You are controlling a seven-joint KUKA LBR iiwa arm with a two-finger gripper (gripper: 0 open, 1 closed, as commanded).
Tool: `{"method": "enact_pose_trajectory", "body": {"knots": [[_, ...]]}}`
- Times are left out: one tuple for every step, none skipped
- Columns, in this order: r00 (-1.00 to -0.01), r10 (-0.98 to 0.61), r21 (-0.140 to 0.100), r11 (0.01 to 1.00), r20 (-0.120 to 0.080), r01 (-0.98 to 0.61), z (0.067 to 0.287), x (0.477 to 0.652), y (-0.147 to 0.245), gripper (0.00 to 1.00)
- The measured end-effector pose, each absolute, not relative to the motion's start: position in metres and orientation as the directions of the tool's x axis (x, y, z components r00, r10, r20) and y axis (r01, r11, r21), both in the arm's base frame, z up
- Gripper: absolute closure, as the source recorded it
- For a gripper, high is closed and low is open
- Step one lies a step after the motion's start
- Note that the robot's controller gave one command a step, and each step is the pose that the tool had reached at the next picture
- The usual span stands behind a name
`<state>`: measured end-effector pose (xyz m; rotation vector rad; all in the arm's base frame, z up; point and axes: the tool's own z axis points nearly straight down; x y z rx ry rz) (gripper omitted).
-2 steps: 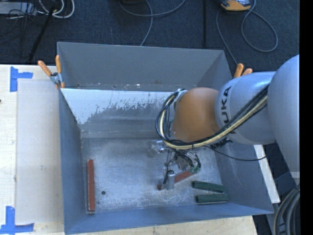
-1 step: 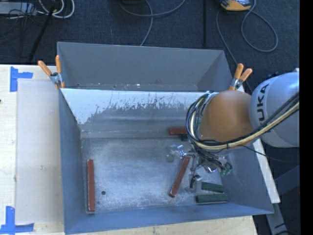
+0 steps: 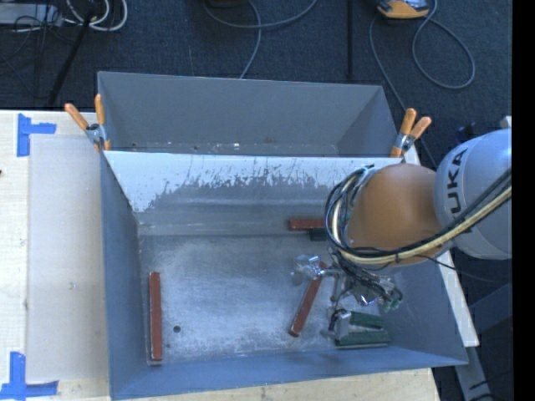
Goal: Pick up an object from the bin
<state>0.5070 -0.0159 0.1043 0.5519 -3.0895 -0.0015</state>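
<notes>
Approach step, nothing gripped as far as I can see. Gripper [image 3: 349, 303] is low in the grey metal bin [image 3: 209, 199], just right of the slanted red-brown wooden stick [image 3: 305, 305], above a dark green flat piece [image 3: 368, 337]. Gripper opening: can't tell. Next move probably needs centring on the green piece, then closing and lifting.

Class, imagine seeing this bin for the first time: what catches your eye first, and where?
The arm's orange cover looms over the bin at right, with the gripper low beside a dark green block near the front right corner. A tilted brown stick lies just left of it; a second brown stick lies alone along the left wall.
</notes>
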Motion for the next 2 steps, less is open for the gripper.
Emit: {"method": "enact_pose_trajectory", "body": {"knots": [[-0.961,-0.275,-0.001,0.961,0.004,-0.276,0.0687,0.4958,-0.1193,0.00],[-0.962,-0.272,0.001,0.962,0.001,-0.272,0.0688,0.4963,-0.1181,0.00]]}}
